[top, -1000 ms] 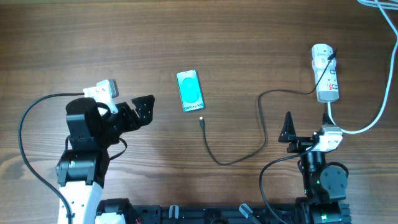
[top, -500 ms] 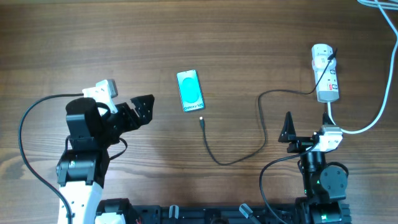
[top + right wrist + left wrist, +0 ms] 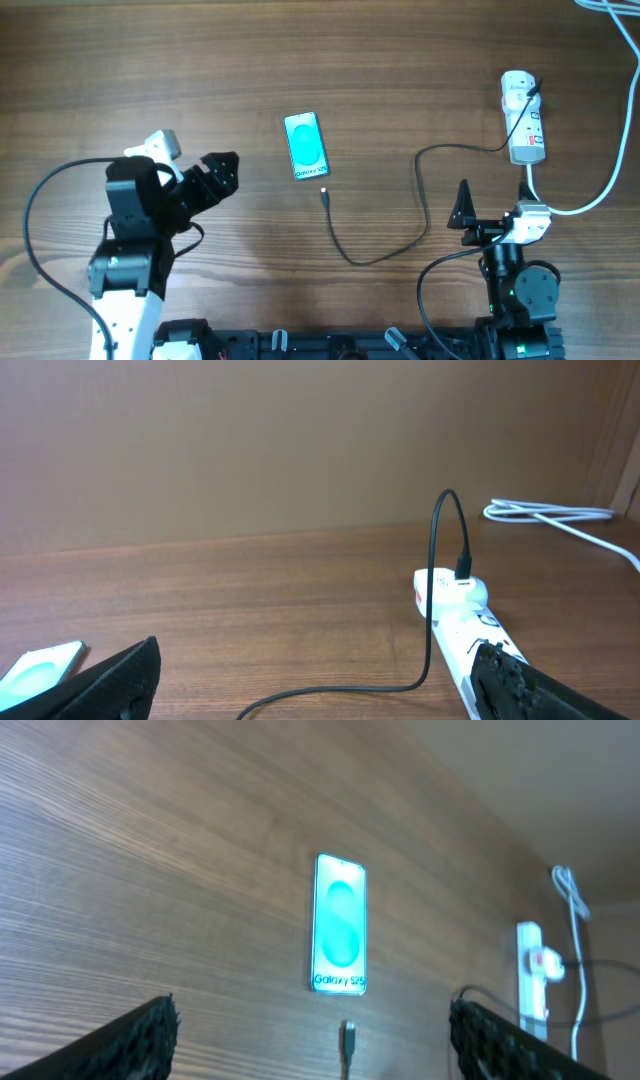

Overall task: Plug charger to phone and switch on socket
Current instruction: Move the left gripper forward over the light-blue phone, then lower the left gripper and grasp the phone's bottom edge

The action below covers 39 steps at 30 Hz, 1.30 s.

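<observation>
The phone (image 3: 305, 146) lies flat mid-table, teal screen up, white strip at its near end. The charger's plug tip (image 3: 325, 196) lies just below it, apart from it. The black cable (image 3: 372, 260) loops right and up to the socket (image 3: 522, 130), a white strip at the far right. My left gripper (image 3: 215, 172) is open and empty, left of the phone. In the left wrist view (image 3: 320, 1055) the phone (image 3: 340, 925) and plug tip (image 3: 348, 1038) lie ahead between its fingers. My right gripper (image 3: 495, 212) is open and empty, just below the socket (image 3: 460, 620).
A thick white lead (image 3: 600, 195) runs from the socket's near end, curves right and goes up off the table's far right corner. It also shows in the right wrist view (image 3: 550, 515). The left arm's black cable (image 3: 40, 215) arcs at the left.
My left gripper has shifted slightly to the left, away from the phone. The right arm, phone and cable have not moved.
</observation>
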### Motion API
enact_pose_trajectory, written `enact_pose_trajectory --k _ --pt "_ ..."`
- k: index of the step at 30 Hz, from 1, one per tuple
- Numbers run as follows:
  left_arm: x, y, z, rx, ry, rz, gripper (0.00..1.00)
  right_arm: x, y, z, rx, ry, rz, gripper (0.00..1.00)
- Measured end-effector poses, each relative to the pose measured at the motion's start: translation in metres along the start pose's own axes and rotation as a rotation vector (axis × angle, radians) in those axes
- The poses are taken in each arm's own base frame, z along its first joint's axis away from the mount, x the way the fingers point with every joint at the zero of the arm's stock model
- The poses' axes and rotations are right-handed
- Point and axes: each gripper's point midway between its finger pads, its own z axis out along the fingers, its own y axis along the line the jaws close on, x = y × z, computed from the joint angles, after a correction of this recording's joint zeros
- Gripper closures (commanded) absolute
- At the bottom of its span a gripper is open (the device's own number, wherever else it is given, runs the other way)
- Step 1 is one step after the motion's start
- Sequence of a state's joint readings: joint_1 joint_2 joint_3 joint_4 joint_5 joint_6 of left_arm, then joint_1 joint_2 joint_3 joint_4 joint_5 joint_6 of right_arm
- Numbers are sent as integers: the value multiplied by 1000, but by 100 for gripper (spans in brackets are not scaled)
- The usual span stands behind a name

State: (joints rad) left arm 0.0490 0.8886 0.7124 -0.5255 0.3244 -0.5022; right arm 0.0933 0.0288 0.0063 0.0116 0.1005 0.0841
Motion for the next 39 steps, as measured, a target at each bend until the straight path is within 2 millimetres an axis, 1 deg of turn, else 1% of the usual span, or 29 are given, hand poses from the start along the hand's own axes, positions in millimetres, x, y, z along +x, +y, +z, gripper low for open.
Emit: enact_pose_trajectory --k 1,3,4,6,8,10,11,13,14,15,17,18,19,20,22,24,26,28,30,33,34,39 --pt "-3 -1 -6 -29 17 -19 11 0 0 0 0 0 0 0" --pt "-18 -10 -18 -61 17 -31 11 0 0 0 0 0 0 0" --pt "-36 -22 -31 -84 12 -37 11 0 0 0 0 0 0 0" --pt "-57 -35 -44 -131 22 -43 9 0 0 0 0 2 0 0" --pt "-75 -44 -48 -181 38 -40 8 0 0 0 0 2 0 0" --pt "-89 -55 -39 -212 64 -22 5 0 0 0 0 1 0 0" --pt "-91 -59 -32 -228 88 -13 4 1 0 0 0 2 0 0" --pt "-94 -70 -3 -251 142 22 3 0 0 0 0 2 0 0" --pt "-92 -74 15 -255 166 40 2 1 0 0 0 2 0 0" --pt "-85 -76 33 -261 198 54 1 1 0 0 0 2 0 0" --pt "-71 -76 59 -279 255 76 1 1 0 0 0 2 0 1" --pt "-65 -76 68 -286 275 83 1 1 0 0 0 2 0 0" --pt "-45 -73 98 -310 342 106 0 1 0 0 0 2 0 0" --pt "-26 -70 120 -332 398 126 0 1 0 0 0 2 0 1" --pt "-6 -65 142 -356 449 146 0 1 0 0 0 2 0 0" --pt "20 -59 171 -386 500 170 0 1 0 0 0 2 0 0" --pt "41 -53 193 -411 531 188 1 1 0 0 0 2 0 0" --pt "56 -49 208 -423 550 201 0 0 0 0 0 2 0 0" --pt "64 -47 218 -432 553 204 1 1 0 0 0 2 0 0" --pt "72 -50 230 -422 540 215 2 1 0 0 0 2 0 0" --pt "74 -51 232 -420 541 220 3 1 0 0 0 2 0 0" --pt "101 -54 238 -463 547 301 4 1 0 0 0 2 0 0"
